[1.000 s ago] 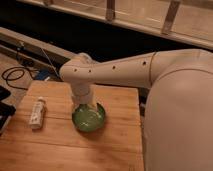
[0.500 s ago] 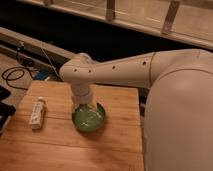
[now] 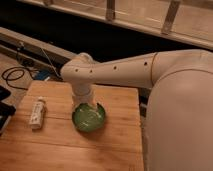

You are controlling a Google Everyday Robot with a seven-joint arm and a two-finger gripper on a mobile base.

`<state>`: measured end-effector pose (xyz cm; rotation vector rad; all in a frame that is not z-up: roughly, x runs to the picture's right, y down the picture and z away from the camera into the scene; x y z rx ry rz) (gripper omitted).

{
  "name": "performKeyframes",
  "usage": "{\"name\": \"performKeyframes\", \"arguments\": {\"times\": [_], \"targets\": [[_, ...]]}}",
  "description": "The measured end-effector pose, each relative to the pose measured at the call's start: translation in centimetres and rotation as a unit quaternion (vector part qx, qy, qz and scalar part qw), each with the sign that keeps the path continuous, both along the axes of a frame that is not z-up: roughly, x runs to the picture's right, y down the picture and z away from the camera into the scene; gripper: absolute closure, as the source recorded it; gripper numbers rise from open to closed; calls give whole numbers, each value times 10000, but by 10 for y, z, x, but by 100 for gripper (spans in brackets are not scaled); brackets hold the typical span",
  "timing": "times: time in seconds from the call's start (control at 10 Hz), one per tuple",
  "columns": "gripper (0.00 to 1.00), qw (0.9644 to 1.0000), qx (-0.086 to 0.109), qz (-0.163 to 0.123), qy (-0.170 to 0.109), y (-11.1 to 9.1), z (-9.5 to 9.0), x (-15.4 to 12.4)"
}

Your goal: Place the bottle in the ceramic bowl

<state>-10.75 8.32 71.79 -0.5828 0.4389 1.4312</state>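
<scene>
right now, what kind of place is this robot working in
Probably an indoor lab or test area: loose cables lie beside the wooden table, and a metal rail runs behind it. The claw sits well above the ceramic bowl.

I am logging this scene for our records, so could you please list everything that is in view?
bottle: one, white with a pale label, lying on the table's left part, apart from the bowl.
ceramic bowl: one, glossy green, mid-table, no bottle in it.
table: one, light wood, across the foreground.
cable: one, black, looped on the floor at far left.
dark object: one, black, at the table's left edge; what it is cannot be told.
arm: one, white, reaching in from the right.
gripper: one, pale, pointing down, well above the bowl.
</scene>
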Motion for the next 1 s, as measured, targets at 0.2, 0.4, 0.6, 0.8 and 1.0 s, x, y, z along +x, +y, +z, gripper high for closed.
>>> {"name": "performKeyframes", "arguments": {"times": [0.2,0.4,0.6,0.8,1.0], "targets": [[35,9994,126,-36,-310,-16,16,-19],[35,9966,213,-95,-787,-29,36,-67],[35,9929,194,-207,-1159,-31,52,-106],[35,9920,193,-235,-1226,-32,54,-113],[35,9919,191,-237,-1231,-32,54,-113]]}}
